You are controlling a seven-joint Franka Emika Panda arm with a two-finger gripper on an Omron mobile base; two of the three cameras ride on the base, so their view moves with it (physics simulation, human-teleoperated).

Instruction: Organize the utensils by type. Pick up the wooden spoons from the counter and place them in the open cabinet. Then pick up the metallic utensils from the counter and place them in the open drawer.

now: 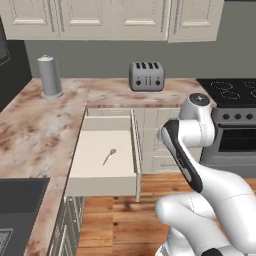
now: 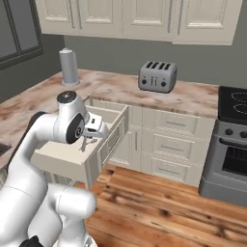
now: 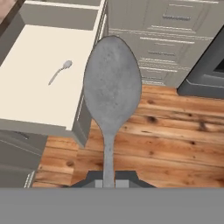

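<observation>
My gripper (image 3: pixel 110 183) is shut on the thin handle of a grey metal spoon (image 3: pixel 112 92), one of the metallic utensils. Its oval bowl points away from the hand, over the wooden floor just right of the open drawer (image 3: pixel 35 109). In the right base view the gripper (image 2: pixel 92 130) hangs at the drawer's (image 2: pixel 58 157) right side wall, with the spoon (image 2: pixel 84 144) slanting down. Another small metal spoon (image 1: pixel 109 156) (image 3: pixel 60 72) lies flat on the drawer's (image 1: pixel 95 165) pale floor. The wooden spoons and the open cabinet are out of view.
A marbled L-shaped worktop (image 1: pixel 35 130) carries a grey toaster (image 1: pixel 146 76) (image 2: pixel 157 76) and a grey canister (image 1: pixel 50 76). A stove (image 1: pixel 235 120) stands to the right, and a dark sink (image 1: pixel 17 205) lies at the lower left. Wooden floor (image 2: pixel 159 202) is open in front.
</observation>
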